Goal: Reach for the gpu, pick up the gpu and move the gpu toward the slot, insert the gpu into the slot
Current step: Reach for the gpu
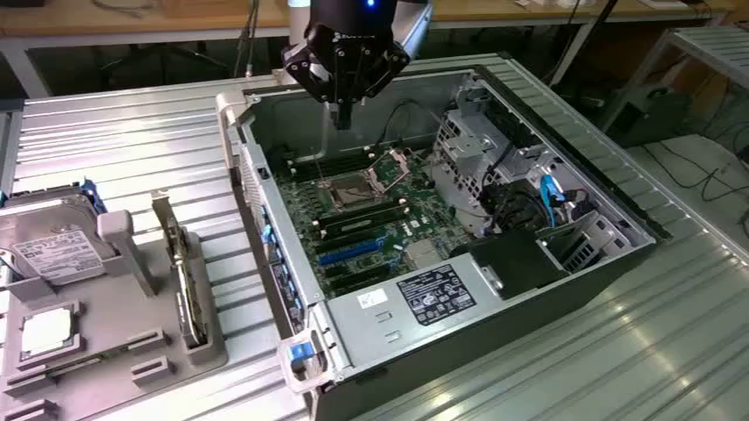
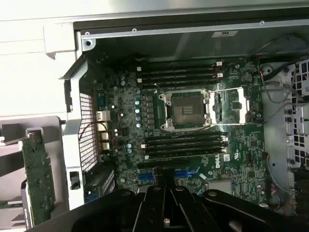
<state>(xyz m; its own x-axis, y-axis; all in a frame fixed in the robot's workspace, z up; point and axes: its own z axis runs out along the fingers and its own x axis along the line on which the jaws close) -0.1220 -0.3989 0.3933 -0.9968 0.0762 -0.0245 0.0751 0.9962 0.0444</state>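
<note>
The surface (image 1: 105,132) is showing ribbed, silvery metal with a soft sheen. The computer case (image 2: 193,28) is looking like matt grey sheet metal, and its motherboard (image 2: 251,164) is gleaming as lacquered green board. The slot (image 1: 351,253) is reading as smooth blue plastic. The gpu (image 2: 38,179) is presenting a bare green circuit-board face. The hand (image 1: 342,121) is shining glossy black.

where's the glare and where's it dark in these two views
Exterior view: sheen streaks the ribbed metal table on the exterior view's right, and the computer case interior is dimmer under the gripper. Wrist view: the pale surface outside the case is washed out, while the motherboard is evenly lit.
</note>
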